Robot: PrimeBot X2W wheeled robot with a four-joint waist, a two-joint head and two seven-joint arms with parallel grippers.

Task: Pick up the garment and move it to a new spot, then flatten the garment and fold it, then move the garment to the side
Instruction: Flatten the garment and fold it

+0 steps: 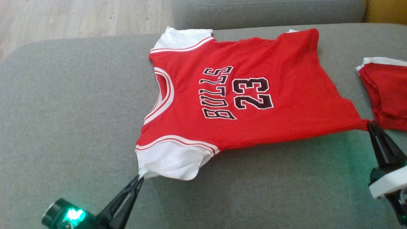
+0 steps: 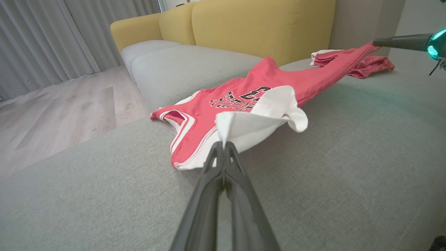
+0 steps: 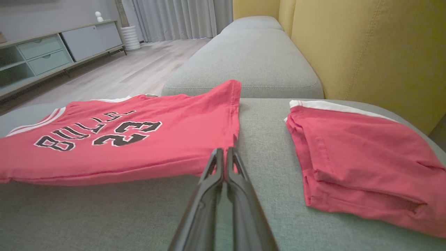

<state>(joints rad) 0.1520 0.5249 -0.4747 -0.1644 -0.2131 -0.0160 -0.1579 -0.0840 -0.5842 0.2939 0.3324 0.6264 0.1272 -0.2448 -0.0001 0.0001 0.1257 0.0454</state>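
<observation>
Red fabric shirt (image 1: 241, 95) with white sleeves and black lettering that reads BULLS 23 lies spread face up on the broad grey woven sofa seat (image 1: 63, 111). Its neck opening points toward the robot's left and its hem toward the robot's right.

The left pincer (image 1: 140, 178), two long dark fingers pressed together, pinches the tip of the near white sleeve (image 1: 171, 159). In the left wrist view that sleeve stands lifted off the cushion and curls open behind the fingertips.

The right pincer (image 1: 370, 124), also pressed together, pinches the near corner of the hem, where the red cloth comes to a taut point. Between the two grips the near edge of the shirt runs in a straight, stretched line, slightly raised above the seat. The far edge rests on the cushion.

Just beyond the hem, apart from the shirt, a second red garment with a white band (image 1: 386, 92) lies folded on the same seat. A mustard-yellow padded backrest (image 3: 366, 52) rises behind it, and pale wooden floor (image 1: 79, 16) shows past the sofa's far edge.
</observation>
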